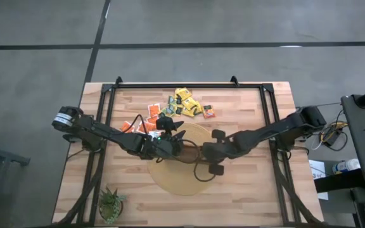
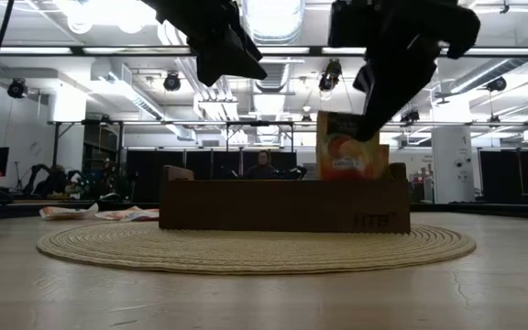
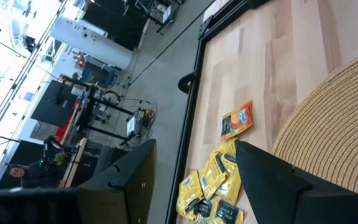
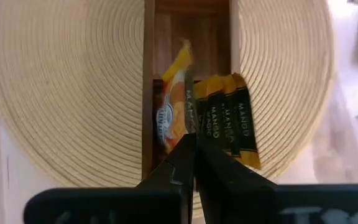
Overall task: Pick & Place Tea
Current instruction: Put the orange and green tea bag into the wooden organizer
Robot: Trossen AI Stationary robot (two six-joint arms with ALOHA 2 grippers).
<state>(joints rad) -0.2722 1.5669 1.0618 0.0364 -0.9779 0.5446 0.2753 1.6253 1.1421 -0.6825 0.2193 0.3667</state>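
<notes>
An orange mango tea sachet is pinched edge-on by the right gripper, fingers pressed together on it. It hangs directly below the fingers, upright, its lower end already inside the brown compartmented box. Release is judged next. The left gripper hovers nearby, fingers spread and empty, loose sachets beyond it on the bench.

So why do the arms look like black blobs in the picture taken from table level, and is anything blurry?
Low view: the bright ceiling lights sit behind both arms, so they show as silhouettes; the orange sachet stays readable. Right wrist view: the right end effector is soft-edged up close, while the woven mat is sharper. Left wrist view: windows glare white.
</notes>
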